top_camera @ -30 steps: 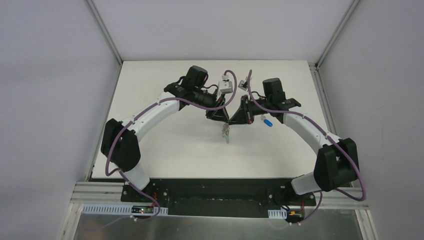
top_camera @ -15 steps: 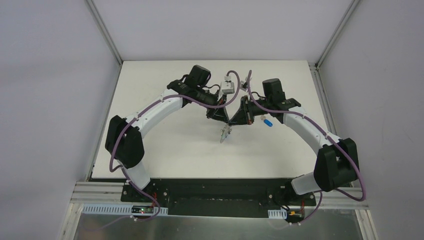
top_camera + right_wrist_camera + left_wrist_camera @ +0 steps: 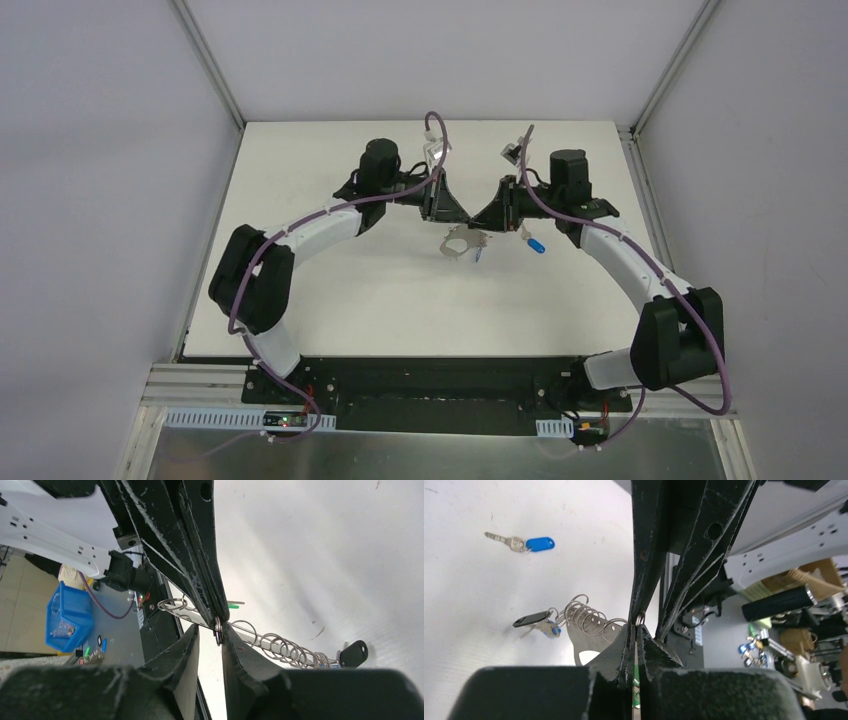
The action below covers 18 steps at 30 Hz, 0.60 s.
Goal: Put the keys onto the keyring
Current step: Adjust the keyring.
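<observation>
My left gripper (image 3: 447, 218) is shut, pinching a small end ring of the keyring (image 3: 460, 243), which hangs just above the table. In the left wrist view the green key (image 3: 636, 680) shows as a green sliver between the closed jaws of that gripper (image 3: 635, 629). The grey keyring (image 3: 586, 617) trails left with its linked rings and black tag (image 3: 530, 620). My right gripper (image 3: 487, 222) faces it. Its jaws (image 3: 210, 632) stand apart, with the pinched ring beside one finger. The blue key (image 3: 537, 245) lies alone on the table (image 3: 539, 544).
The white table (image 3: 330, 290) is walled on three sides. A black base rail (image 3: 430, 375) runs along the near edge. A blue bin (image 3: 70, 612) and loose clutter sit off the table.
The left gripper closed on the keyring's end and the right gripper let go and opened. Both grippers moved towards the back, and the keyring swung from edge-on to a flat loop.
</observation>
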{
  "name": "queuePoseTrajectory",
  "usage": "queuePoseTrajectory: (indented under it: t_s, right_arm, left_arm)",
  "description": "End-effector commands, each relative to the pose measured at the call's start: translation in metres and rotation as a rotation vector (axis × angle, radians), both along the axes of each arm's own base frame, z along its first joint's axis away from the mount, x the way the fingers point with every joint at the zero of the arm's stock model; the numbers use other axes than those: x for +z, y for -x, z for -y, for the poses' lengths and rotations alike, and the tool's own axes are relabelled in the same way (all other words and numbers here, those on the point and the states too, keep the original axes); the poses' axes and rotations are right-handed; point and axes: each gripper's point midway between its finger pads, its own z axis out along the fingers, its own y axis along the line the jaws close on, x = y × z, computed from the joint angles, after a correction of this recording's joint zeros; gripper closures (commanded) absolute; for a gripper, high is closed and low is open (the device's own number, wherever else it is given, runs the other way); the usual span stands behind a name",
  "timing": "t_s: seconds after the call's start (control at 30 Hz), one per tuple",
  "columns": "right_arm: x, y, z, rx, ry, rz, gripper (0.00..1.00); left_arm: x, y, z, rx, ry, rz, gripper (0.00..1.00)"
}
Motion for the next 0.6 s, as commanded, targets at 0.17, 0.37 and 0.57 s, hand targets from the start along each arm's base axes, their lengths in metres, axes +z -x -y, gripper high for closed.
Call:
queuePoseTrajectory:
  t_s: [0.17, 0.37, 0.57]
  right_arm:
    - [0.039, -0.012, 0.009, -0.061, -0.09, 0.06, 0.76]
    - [0.041, -0.02, 0.015, -0.1, -0.095, 0.054, 0.82]
    - [0.041, -0.023, 0.016, -0.105, -0.106, 0.049, 0.92]
  left_arm:
    - [0.065, -0.019, 0.003, 0.082, 0.278, -0.064, 1.0]
    - [0.059, -0.027, -0.002, 0.131, 0.289, -0.101, 1.0]
    - [0.058, -0.026, -0.004, 0.138, 0.289, -0.095, 1.0]
